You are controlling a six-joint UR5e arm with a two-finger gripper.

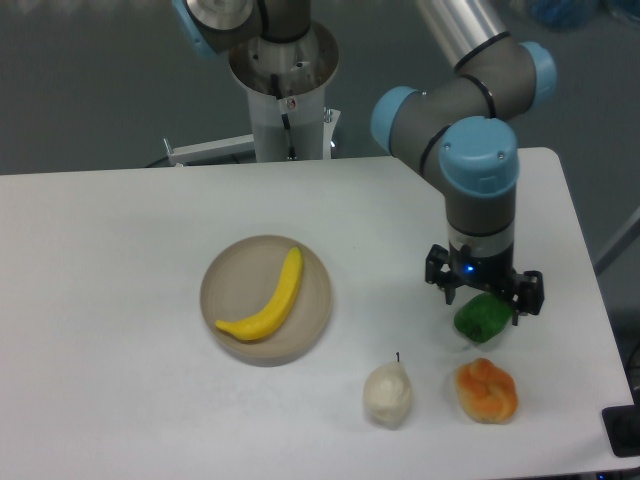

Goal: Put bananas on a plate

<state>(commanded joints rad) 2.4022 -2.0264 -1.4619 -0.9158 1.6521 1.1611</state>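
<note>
**Ana:** Camera view shows the banana (268, 306) lying inside the plate (225, 272), curved from the upper right of the dish down to its lower left rim. The plate sits near the middle of the desk (100, 300). I judge the task as done.

**Ben:** Agreed. Where is the hand (485, 296)?

**Ana:** Well apart from the plate, toward the desk's right edge, pointing down at a slight tilt over a green lumpy item (483, 317). Its two fingers stand spread, one on each side of that item's top. I cannot tell whether they touch it, but they are not closed together.

**Ben:** And the other things?

**Ana:** A white pear-shaped item (387, 394) and an orange lumpy item (487, 390) lie near the front edge, the orange one just in front of the green one.

**Ben:** If the banana ever needed shifting, how would it handle?

**Ana:** My guess: light, fairly stiff along its length, with smooth skin that could slip between narrow fingers. It looks like a toy, though I cannot be sure. I would take it across the thick middle, fingers square to the curve, so it does not swing. Gripped near a tapered tip, it would probably pivot or slide out.

**Ben:** Any risk now?

**Ana:** Little. Its lower tip rests close to the rim, so a nudge to the plate might roll it off.
</note>
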